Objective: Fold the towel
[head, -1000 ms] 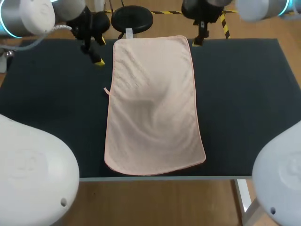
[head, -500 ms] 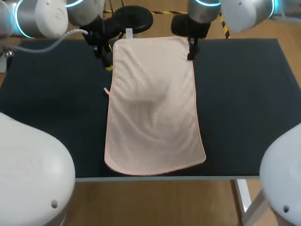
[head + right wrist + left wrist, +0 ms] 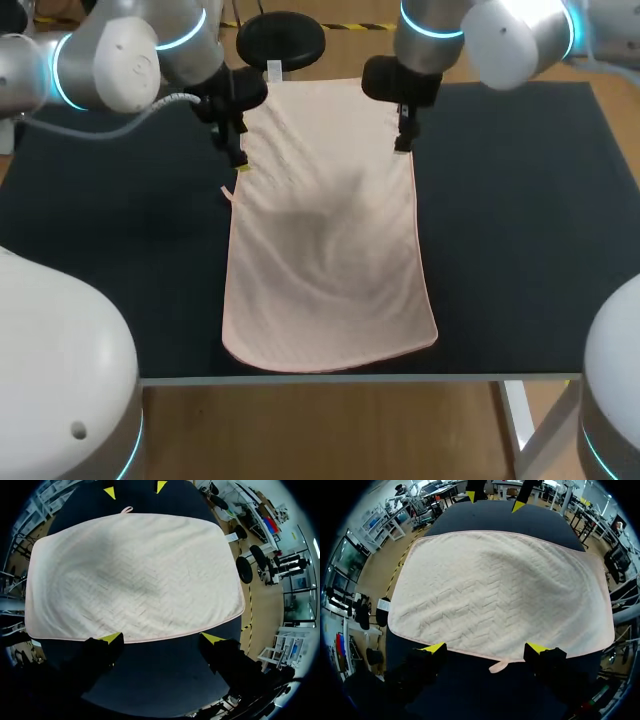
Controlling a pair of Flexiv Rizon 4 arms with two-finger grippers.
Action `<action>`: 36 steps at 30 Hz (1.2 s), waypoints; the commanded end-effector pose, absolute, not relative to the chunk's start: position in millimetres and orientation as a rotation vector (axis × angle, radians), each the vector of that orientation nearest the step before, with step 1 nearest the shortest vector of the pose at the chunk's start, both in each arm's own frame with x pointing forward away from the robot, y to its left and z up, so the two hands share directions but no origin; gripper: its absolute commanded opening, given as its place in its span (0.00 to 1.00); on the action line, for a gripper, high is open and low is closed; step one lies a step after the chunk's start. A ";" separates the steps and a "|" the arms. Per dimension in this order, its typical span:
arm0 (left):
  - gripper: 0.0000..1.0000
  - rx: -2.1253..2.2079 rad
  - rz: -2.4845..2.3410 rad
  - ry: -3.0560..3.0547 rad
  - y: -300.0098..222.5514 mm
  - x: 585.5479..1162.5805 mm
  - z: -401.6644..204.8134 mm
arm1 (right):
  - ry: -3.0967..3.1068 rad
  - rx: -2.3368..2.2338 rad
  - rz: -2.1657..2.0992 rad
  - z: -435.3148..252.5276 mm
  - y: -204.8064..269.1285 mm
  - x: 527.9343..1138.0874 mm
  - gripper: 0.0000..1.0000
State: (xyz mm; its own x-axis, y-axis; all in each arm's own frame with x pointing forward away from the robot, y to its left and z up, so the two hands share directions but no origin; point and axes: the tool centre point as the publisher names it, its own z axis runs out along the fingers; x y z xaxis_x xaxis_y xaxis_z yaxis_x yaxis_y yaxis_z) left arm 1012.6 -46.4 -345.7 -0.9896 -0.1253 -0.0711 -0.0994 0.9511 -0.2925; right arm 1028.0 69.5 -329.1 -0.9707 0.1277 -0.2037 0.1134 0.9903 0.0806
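A pale pink towel [image 3: 325,240] lies spread flat on a dark table [image 3: 520,200], its near hem close to the table's near edge. A shallow ripple crosses its middle. It looks light, soft and limp, and is best pinched at a hem or corner. Farther back, the left gripper [image 3: 240,165] is at the left long edge, just beyond a small loop [image 3: 227,191]. The right gripper [image 3: 400,145] is at the right edge. Both have their fingers spread wide and hold nothing.
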 end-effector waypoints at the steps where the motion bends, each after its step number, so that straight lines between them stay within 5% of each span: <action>1: 1.00 -0.158 -0.457 3.028 -46.3 1015.0 -355.0 | 2.931 0.176 0.095 -339.1 70.3 1028.7 1.00; 36: 1.00 -0.113 -0.456 3.114 -49.7 1016.3 -415.7 | 3.007 0.082 0.095 -409.2 63.1 1018.6 1.00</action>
State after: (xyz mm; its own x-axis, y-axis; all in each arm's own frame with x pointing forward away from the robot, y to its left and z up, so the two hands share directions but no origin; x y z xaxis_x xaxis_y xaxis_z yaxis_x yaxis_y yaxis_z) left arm 1015.2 -50.1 -412.0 -0.9974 -0.0712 0.0112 -0.0714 0.9554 -0.2865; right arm 1015.6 62.7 -403.3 -0.9892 0.0628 -0.1325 0.0548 0.9965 0.0631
